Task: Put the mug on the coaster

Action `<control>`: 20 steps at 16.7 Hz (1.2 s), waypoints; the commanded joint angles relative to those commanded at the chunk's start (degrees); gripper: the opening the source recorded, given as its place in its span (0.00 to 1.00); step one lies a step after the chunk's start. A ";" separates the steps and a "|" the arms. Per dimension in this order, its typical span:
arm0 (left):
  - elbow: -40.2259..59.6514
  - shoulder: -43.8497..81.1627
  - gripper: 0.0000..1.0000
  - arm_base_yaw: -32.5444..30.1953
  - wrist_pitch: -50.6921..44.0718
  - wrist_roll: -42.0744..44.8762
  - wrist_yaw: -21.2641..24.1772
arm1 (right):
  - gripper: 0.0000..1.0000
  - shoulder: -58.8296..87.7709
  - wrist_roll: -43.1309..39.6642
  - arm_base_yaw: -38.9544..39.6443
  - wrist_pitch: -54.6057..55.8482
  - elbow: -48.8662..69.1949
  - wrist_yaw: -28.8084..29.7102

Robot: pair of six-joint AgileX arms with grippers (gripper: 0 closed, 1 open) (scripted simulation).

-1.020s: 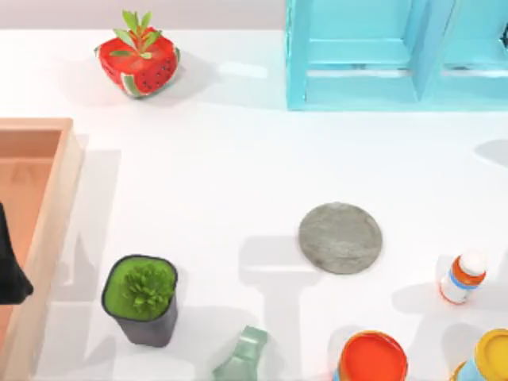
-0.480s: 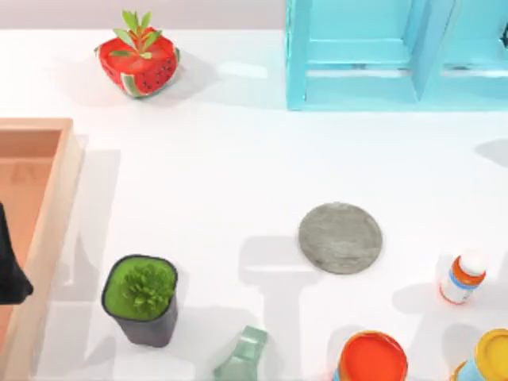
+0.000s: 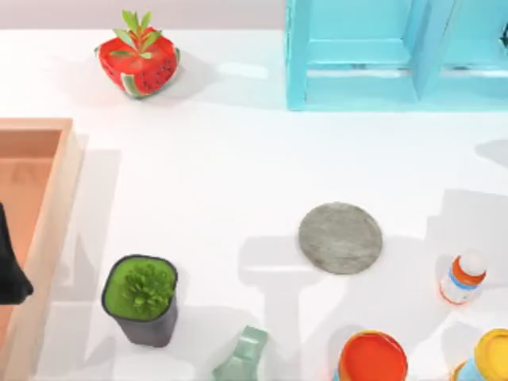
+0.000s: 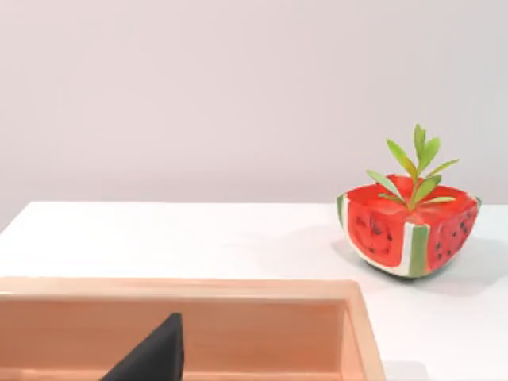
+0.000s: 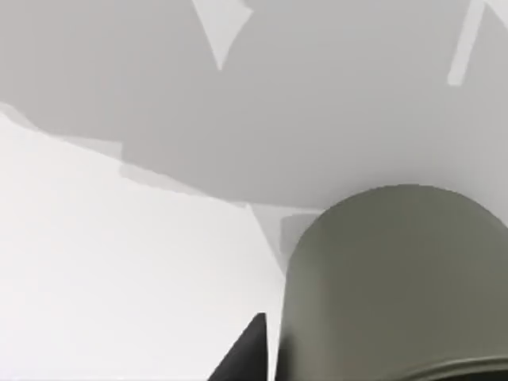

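Note:
The coaster (image 3: 340, 237), a flat round grey disc with a mottled stone look, lies bare on the white table, right of centre in the top view. The mug (image 5: 397, 286), a dull grey-green cylinder, looms close in the right wrist view above shadowed tabletop. My right gripper (image 5: 266, 349) is shut on it, with one dark fingertip (image 5: 244, 353) against its side; the other finger is hidden. My left gripper (image 3: 9, 274) is parked at the table's left edge over the wooden tray (image 3: 49, 214).
A dark pot with a succulent (image 3: 141, 298) stands front left and a watermelon planter (image 3: 139, 63) back left. A blue shelf (image 3: 389, 55) fills the back right. A small bottle (image 3: 462, 278) and orange-topped cans (image 3: 371, 359) crowd the front right, and a pale green object (image 3: 242, 357) lies front centre.
A broad shadow has spread over the table's right side, around the small bottle and up to the coaster's edge. The objects and the left arm have not moved.

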 joint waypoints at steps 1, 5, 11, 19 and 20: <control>0.00 0.00 1.00 0.00 0.00 0.00 0.00 | 0.00 1.11 4.65 2.68 -1.11 1.68 0.03; 0.00 0.00 1.00 0.00 0.00 0.00 0.00 | 0.00 5.47 29.08 14.17 -5.76 9.52 0.10; 0.00 0.00 1.00 0.00 0.00 0.00 0.00 | 0.00 9.94 75.26 30.57 -11.92 21.31 -0.20; 0.00 0.00 1.00 0.00 0.00 0.00 0.00 | 0.00 11.67 120.49 43.03 -17.47 30.83 -1.81; 0.00 0.00 1.00 0.00 0.00 0.00 0.00 | 0.00 11.68 123.56 43.64 -17.88 31.49 -2.00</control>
